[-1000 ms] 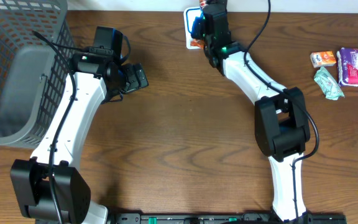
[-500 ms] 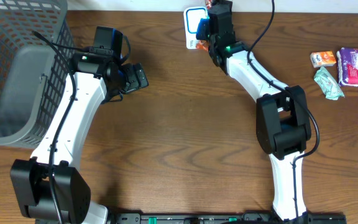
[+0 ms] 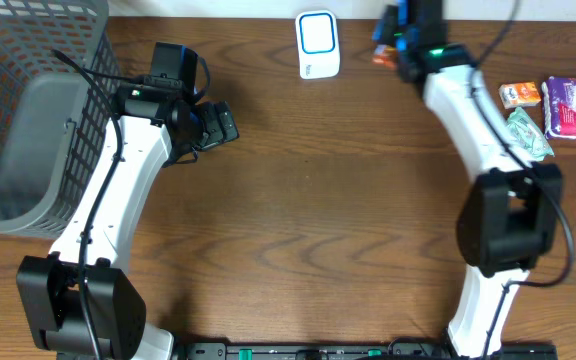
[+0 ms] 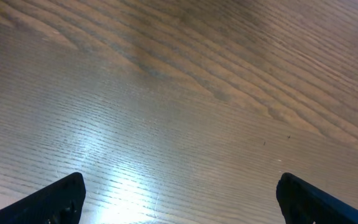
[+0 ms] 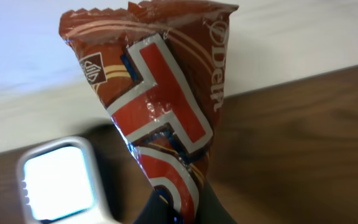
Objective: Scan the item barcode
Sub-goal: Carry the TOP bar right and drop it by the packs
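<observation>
Up at the far edge of the table [image 3: 308, 230], the right gripper [image 5: 179, 208] pinched a red snack packet [image 5: 160, 118], just right of the white scanner [image 3: 318, 45]. The left gripper [image 4: 179, 199] hung wide open over bare wood, near the basket [image 3: 28, 100]. More snacks [image 3: 553, 105] lay far right.

Glossy, crinkled plastic snack wrapper [image 5: 160, 106]; smooth wood-grain tabletop [image 3: 308, 210] with a soft sheen; grey plastic mesh basket [image 3: 13, 50]

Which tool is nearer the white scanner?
Right. The right tool, gripping a snack packet, is just beside the scanner; the left tool hovers open, farther off.
</observation>
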